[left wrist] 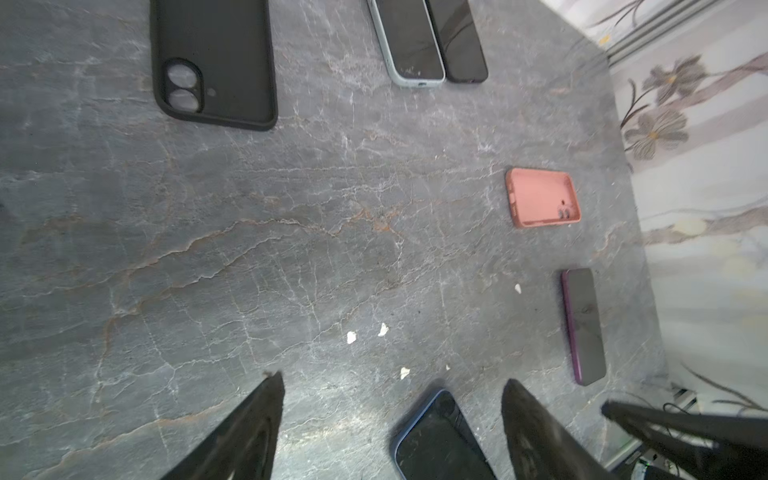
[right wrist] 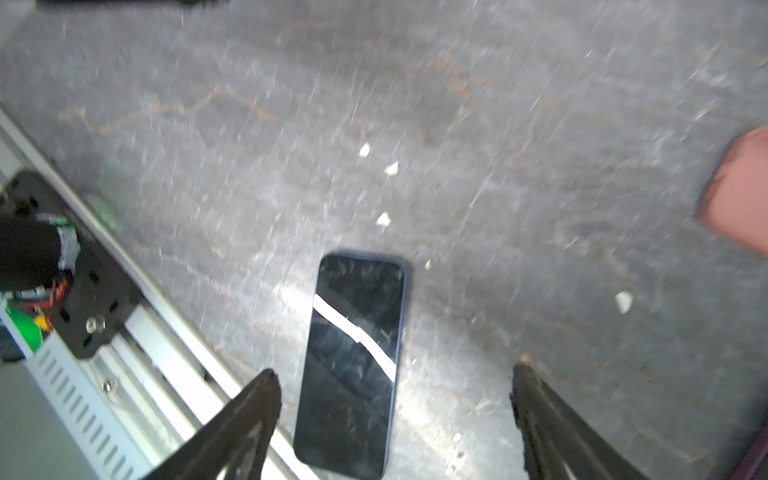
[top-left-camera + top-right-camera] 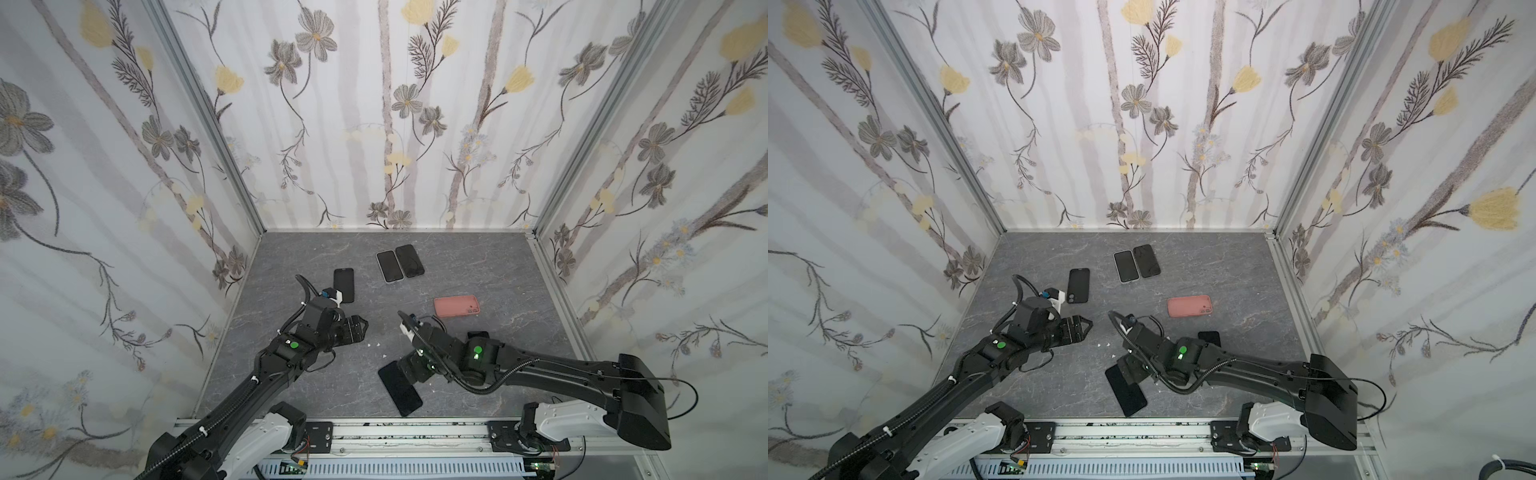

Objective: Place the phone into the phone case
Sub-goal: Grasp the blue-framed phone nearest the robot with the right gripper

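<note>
Nearest the front, well short of the pink phone case (image 3: 456, 306) and to its left, the blue-edged phone (image 3: 400, 388) lies flat, screen up, on the grey marbled table (image 3: 478, 257). The right gripper (image 2: 395, 372) hangs over its far end, jaws spread wide with the phone between them, ungripped. A purple-edged phone (image 1: 582, 328) lies just in front of the pink case, partly under the right arm. Left of the pink case, the left gripper (image 1: 390, 380) hovers with its jaws apart and empty. An empty black phone case (image 3: 344, 284) lies left of and slightly beyond the pink one. Farthest, beyond the pink case, a pale-cased phone (image 3: 390, 266) and a dark phone (image 3: 409, 260) lie side by side.
</note>
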`<move>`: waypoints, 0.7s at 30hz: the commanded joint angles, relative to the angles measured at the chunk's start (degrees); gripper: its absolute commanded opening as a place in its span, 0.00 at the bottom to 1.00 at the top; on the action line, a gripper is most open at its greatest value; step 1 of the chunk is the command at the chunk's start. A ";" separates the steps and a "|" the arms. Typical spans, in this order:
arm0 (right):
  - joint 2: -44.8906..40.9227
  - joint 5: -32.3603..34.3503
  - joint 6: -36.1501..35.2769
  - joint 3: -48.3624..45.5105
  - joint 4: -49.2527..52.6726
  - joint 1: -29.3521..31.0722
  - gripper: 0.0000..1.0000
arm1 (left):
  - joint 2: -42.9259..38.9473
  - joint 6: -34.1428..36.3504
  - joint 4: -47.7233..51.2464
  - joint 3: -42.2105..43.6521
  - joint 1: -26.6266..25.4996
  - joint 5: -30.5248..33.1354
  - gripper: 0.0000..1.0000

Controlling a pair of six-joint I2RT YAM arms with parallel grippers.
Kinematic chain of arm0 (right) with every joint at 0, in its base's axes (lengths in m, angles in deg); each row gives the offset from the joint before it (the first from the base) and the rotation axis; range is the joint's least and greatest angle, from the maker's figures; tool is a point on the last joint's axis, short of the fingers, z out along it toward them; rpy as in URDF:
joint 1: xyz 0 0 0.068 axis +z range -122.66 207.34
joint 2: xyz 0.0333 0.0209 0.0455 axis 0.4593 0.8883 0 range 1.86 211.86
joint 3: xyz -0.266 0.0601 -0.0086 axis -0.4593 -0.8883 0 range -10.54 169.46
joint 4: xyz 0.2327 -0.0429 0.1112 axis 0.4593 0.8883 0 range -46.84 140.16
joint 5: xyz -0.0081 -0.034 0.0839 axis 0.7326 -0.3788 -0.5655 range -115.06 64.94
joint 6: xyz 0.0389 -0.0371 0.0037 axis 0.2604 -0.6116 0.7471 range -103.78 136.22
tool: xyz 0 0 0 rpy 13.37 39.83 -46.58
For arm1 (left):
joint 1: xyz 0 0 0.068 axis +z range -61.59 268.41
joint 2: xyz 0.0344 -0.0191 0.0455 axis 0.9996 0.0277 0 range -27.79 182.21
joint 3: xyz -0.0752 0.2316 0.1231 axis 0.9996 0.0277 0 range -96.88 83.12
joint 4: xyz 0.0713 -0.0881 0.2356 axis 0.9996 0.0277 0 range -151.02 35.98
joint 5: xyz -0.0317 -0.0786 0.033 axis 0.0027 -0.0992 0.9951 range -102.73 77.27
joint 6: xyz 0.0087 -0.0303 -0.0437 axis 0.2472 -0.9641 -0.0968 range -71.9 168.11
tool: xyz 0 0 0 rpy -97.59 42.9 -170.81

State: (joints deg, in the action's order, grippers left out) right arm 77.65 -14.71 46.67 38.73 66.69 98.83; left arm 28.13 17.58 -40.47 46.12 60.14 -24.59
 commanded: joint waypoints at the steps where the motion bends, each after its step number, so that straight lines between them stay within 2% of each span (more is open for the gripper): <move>1: 2.83 6.65 8.81 -0.70 1.41 5.71 0.89 | 1.81 5.49 1.93 -3.24 -0.85 -1.45 0.84; 4: 7.04 9.28 12.19 -0.28 3.26 11.02 0.92 | 0.41 7.84 1.69 -2.84 -1.09 -1.54 0.85; 7: 10.63 9.50 15.03 0.89 4.01 12.92 0.95 | -2.50 9.03 0.80 -0.67 -1.10 -0.18 0.87; 10: 13.73 8.64 16.25 2.66 4.76 13.29 1.00 | -5.19 8.23 0.11 2.09 -1.07 -0.90 0.88; 21: 19.58 4.11 18.23 5.61 5.97 11.78 0.97 | -12.86 8.79 -1.87 4.71 -5.38 1.65 0.89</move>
State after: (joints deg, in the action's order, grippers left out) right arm 96.34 -9.60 63.13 43.72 71.52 110.91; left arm 16.22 25.43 -40.01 50.47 55.53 -24.33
